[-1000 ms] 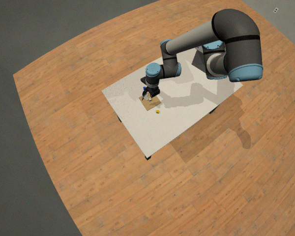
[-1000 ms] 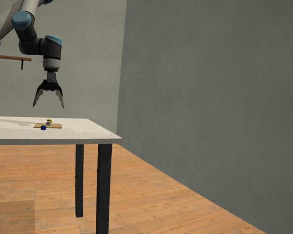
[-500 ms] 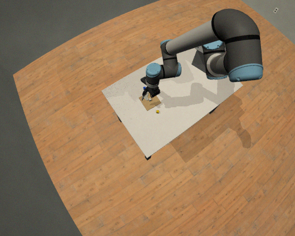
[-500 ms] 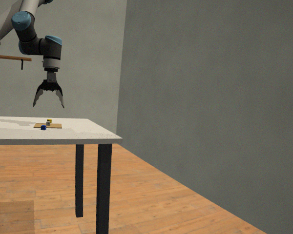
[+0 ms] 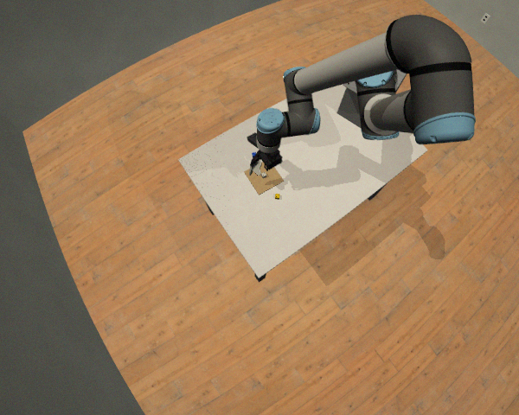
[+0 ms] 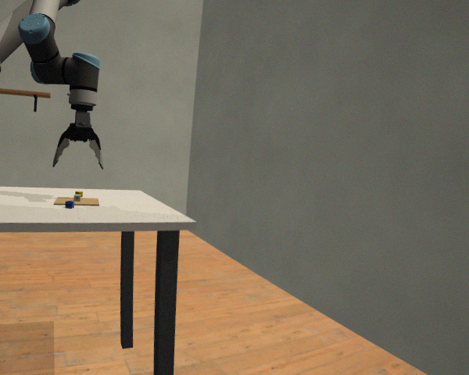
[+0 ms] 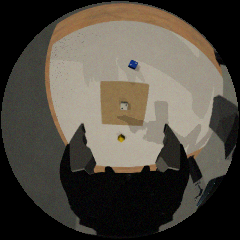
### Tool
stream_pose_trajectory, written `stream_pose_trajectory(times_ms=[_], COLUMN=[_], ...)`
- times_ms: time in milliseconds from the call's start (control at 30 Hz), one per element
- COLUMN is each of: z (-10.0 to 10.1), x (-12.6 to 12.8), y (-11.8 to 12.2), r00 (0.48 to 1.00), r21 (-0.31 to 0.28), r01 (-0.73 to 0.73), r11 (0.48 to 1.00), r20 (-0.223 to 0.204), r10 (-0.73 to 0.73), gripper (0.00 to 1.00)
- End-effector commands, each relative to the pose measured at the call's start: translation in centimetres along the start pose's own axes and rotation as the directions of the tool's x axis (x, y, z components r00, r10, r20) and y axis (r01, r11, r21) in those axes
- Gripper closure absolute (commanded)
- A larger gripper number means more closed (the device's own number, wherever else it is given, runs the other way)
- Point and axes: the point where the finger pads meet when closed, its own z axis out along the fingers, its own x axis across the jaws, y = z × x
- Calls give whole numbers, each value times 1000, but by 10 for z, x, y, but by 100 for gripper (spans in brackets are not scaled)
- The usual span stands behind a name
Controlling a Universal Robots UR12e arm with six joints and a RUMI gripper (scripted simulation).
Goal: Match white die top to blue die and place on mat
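Observation:
The white die (image 5: 264, 175) (image 6: 76, 198) (image 7: 124, 106) sits on the tan mat (image 5: 260, 189) (image 6: 91, 201) (image 7: 110, 90), near its middle and inside its edges. The blue die (image 5: 253, 154) (image 6: 69, 204) (image 7: 133, 64) stands on the table just off one side of the mat. The yellow die (image 5: 277, 196) (image 6: 79, 194) (image 7: 121, 138) stands on the table off the opposite side. The top numbers are too small to read surely. My gripper (image 6: 77, 166) (image 7: 125, 124) is wide open and empty, well above the mat and dice.
The white table (image 5: 259, 241) (image 6: 145, 209) (image 7: 65, 100) bears the mat and dice. The arm reaches in over it from the robot's base and casts shadows on the table and mat. In the exterior view, the table's near corner is right of the dice.

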Motion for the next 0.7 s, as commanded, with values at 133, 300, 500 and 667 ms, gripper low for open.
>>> stream_pose_trajectory(times_ms=[133,300,500,667], z=[-30,-51,-66,-81], x=[0,0,0,0], y=[0,0,0,0], r00=[1000,1000,1000,1000], r21=[0,0,0,0], r01=[1,1,1,1], r11=[1000,1000,1000,1000], r20=[0,0,0,0], r10=[-1,-1,-1,-1], gripper=[0,0,0,0])
